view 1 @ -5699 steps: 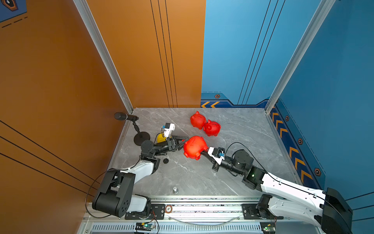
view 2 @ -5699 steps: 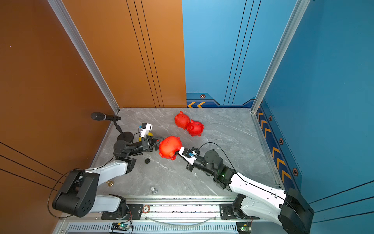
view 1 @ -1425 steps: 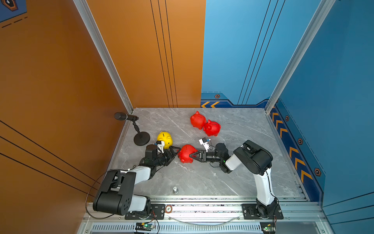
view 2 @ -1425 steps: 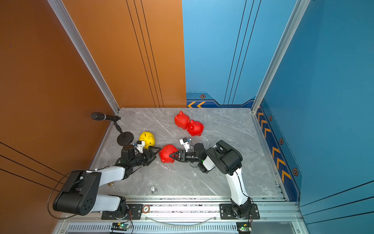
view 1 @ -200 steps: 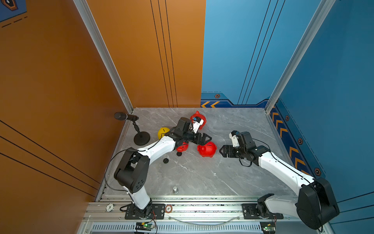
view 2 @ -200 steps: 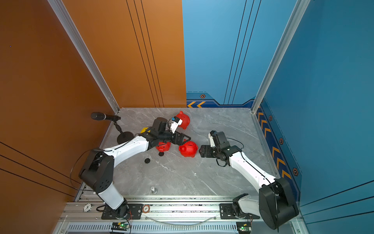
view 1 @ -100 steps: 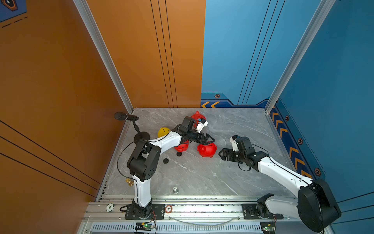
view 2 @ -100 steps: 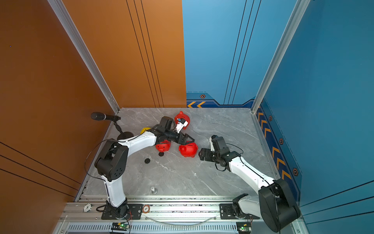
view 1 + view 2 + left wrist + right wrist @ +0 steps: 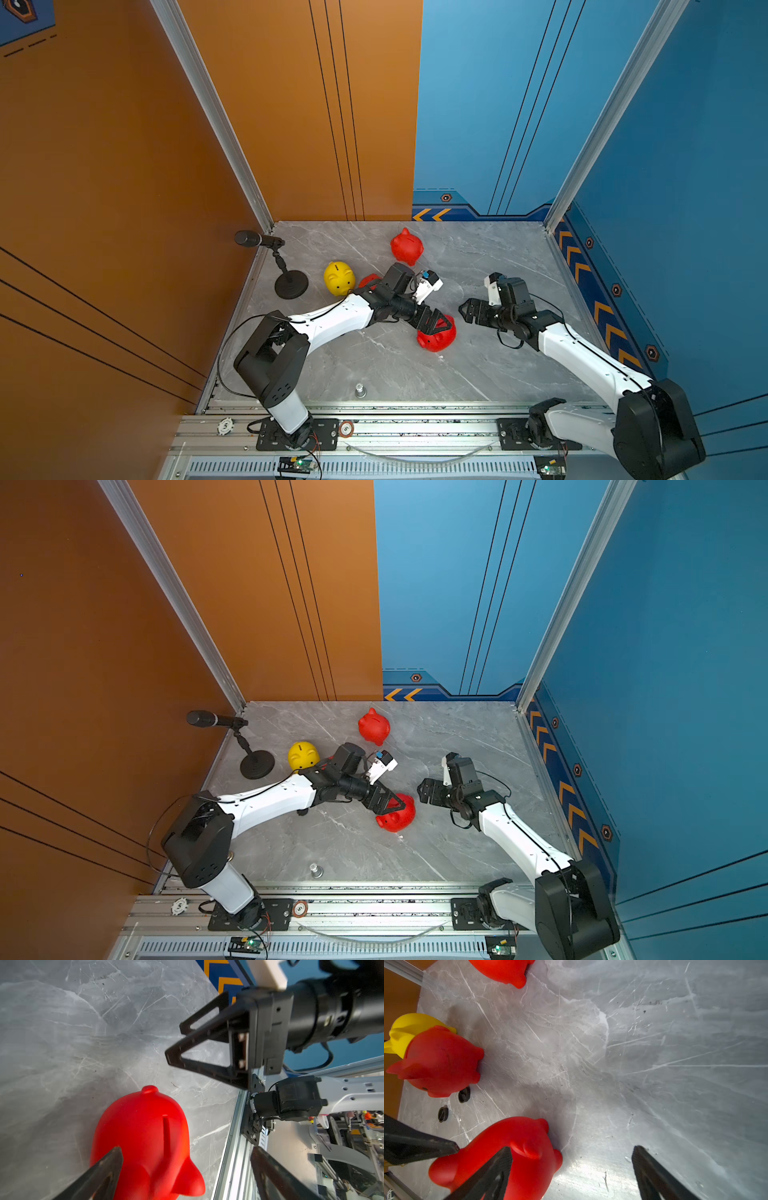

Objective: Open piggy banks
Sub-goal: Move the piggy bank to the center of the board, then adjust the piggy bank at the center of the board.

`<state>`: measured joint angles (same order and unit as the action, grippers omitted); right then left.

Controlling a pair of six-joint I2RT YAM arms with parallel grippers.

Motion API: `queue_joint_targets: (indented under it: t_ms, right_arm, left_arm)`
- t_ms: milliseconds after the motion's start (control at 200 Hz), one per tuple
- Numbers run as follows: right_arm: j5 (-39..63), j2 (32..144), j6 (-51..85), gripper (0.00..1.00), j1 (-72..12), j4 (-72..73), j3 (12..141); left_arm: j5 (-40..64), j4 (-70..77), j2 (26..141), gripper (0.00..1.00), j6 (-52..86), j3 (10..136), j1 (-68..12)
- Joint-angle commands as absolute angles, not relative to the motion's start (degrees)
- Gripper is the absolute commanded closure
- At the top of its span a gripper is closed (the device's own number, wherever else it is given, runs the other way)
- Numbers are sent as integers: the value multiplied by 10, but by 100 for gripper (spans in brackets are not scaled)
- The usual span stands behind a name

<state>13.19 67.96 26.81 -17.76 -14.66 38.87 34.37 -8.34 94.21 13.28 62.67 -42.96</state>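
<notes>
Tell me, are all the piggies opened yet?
About halfway. One black plug and a second plug lie loose, so two banks look opened; which ones, I can't tell. The left claw hovers open over the middle red pig, with the right claw open nearby. That pig and probably one more are left.

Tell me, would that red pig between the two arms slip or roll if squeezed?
Probably slippery: the red pig has a smooth, rounded shell, so it could squirt from a pinch. Likely light and hollow, judging by the coin slot in its back. Pushed sideways, its round body may tip and roll.
</notes>
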Motion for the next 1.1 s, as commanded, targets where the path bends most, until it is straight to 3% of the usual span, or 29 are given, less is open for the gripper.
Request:
queue_joint_targets:
  t_ms: [0, 285, 696, 1096]
  right_arm:
    - [129, 671, 237, 8, -167, -180, 389]
    - [133, 679, 212, 8, -153, -192, 402]
    - [143, 681, 194, 6, -145, -193, 409]
    - [145, 672, 192, 6, -143, -195, 407]
  left_arm:
    - [249, -148, 927, 2, 97, 621, -456]
    - [39, -241, 950, 2, 108, 687, -523]
    - [-20, -314, 982, 2, 121, 739, -566]
    - [-11, -313, 1013, 1, 113, 751, -577]
